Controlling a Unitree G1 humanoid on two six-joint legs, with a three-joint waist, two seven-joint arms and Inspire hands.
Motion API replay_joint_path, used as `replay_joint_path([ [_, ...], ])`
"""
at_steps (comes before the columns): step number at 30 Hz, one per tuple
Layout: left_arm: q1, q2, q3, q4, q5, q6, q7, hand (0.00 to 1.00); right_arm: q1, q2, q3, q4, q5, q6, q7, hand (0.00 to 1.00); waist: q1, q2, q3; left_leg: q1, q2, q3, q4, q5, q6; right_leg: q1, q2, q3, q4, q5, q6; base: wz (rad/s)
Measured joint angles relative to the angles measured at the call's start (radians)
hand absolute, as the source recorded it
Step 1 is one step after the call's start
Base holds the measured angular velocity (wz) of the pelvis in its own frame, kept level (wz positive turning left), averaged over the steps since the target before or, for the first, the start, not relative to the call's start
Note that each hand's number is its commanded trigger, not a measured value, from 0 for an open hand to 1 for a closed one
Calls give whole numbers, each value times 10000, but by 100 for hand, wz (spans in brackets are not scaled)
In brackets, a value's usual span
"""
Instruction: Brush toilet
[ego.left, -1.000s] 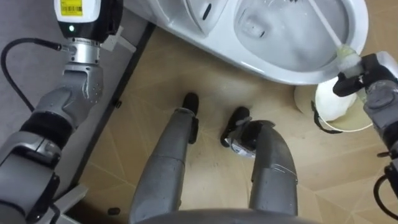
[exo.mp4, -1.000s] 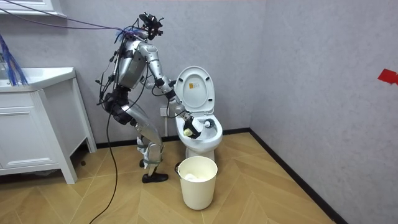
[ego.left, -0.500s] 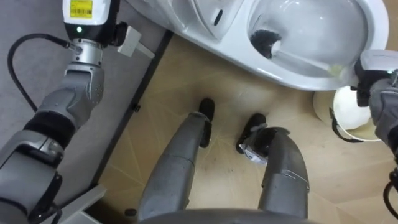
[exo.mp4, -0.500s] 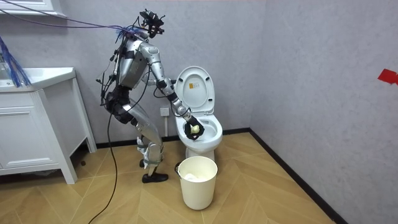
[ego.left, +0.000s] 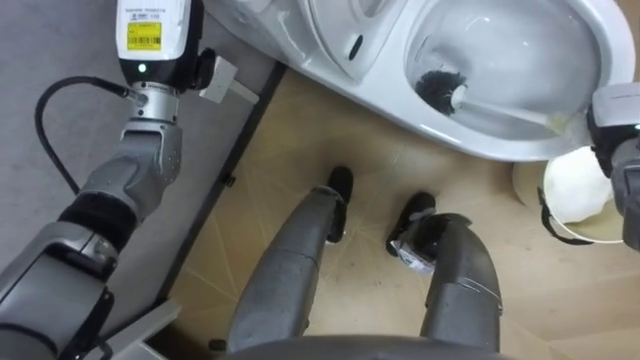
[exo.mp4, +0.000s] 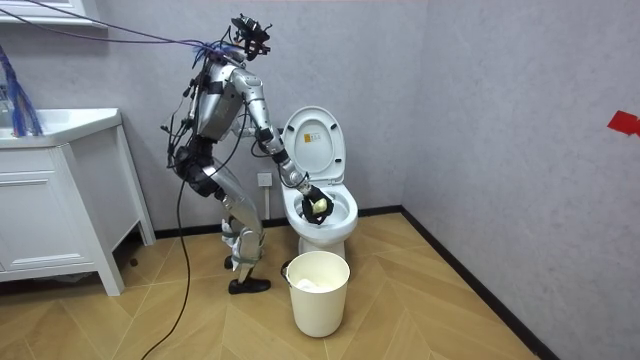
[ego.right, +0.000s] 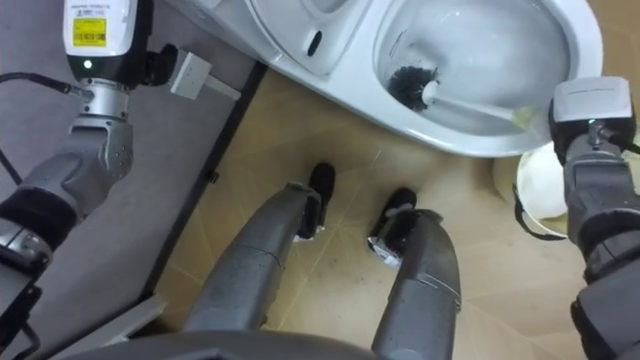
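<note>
The right robot hand (ego.left: 615, 115) sits at the toilet's (ego.left: 600, 30) right rim, curled round the brush (ego.left: 470, 100) handle, with the bristles low in the bowl's left side. The left robot hand (ego.left: 150, 40) is raised at the view's top edge, and I cannot tell its grip. A second ago the handle slanted toward the far rim.

The toilet brush (ego.left: 441, 91) lies with its black head inside the toilet bowl (ego.left: 500, 148).

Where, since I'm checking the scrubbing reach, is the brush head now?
In the eye views the brush head sits inside the toilet bowl, against the left side of its inner wall, with the white handle running right toward the rim.
</note>
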Motion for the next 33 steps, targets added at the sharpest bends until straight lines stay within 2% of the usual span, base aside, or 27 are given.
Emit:
replay_joint_path([
  [4,-41,-3,-6,-31,-6,61,3,0,-413,2,-3,494,89,-159,-94,100,-24,-36,22,-23,-33,37,3,-1,3,-58,-107,-22,131,-73,-33,4],
  [6,-129,-2,-11,-20,-42,73,68,0,-711,-101,150,658,249,-294,-119,100,-74,-125,69,-108,-157,75,19,-1,7,-247,-286,37,395,-183,-54,12],
  [7,-182,-2,-30,-4,-70,73,111,0,-781,-122,180,706,339,-334,-118,100,-78,-141,79,-154,-173,72,20,2,3,-305,-316,39,445,-198,-58,11],
  [8,-277,12,-33,-20,-192,70,191,0,-916,-118,174,767,562,-399,-117,100,-72,-207,121,-251,-194,67,53,13,-14,-431,-330,67,532,-214,-78,8],
  [10,-383,24,-30,-47,-378,69,424,0,-1115,-110,160,859,781,-568,-227,100,-102,-272,127,-471,-185,44,217,19,-29,-612,-338,44,667,-244,-126,6],
  [11,-431,61,-21,-56,-394,69,556,0,-1257,-102,155,994,840,-688,-373,100,-158,-322,157,-586,-200,44,326,17,-34,-716,-389,24,805,-284,-152,14],
  [13,-543,121,-21,-81,-393,70,672,0,-1426,-101,153,1109,1350,-798,-534,100,-275,-447,180,-737,-285,37,418,34,-51,-882,-515,30,1021,-360,-152,15],
  [15,-746,142,-21,-68,-397,70,821,0,-1707,-78,127,1310,2210,-805,-656,100,-339,-564,253,-908,-293,37,591,34,-47,-1000,-568,-5,1172,-386,-164,7],
  [18,-985,141,-49,9,-397,70,824,0,-2058,-34,35,1630,3111,-813,-722,100,-469,-622,285,-1025,-309,33,761,27,-31,-1043,-636,-62,1279,-411,-145,9],
  [24,-1256,150,-65,7,-366,72,823,0,-2339,-21,-125,1975,4019,-835,-720,100,-614,-628,287,-1269,-343,-93,1148,-24,39,-1093,-724,-182,1491,-436,-55,6],
  [29,-1262,152,-55,-24,-268,95,825,0,-2099,78,-149,1930,3447,-775,-714,100,-598,-599,270,-1327,-350,-94,1279,-52,82,-1091,-719,-190,1533,-439,24,0],
  [31,-1259,149,-55,-12,-267,123,809,0,-1953,192,-128,1780,3300,-764,-682,100,-570,-579,261,-1323,-356,-82,1278,-52,81,-1090,-751,-229,1538,-468,73,-2],
  [33,-1251,117,-55,-22,-195,243,661,0,-1801,528,-131,1768,2787,-740,-565,100,-529,-521,248,-1303,-422,-92,1261,-48,73,-1078,-770,-253,1553,-483,65,0],
])
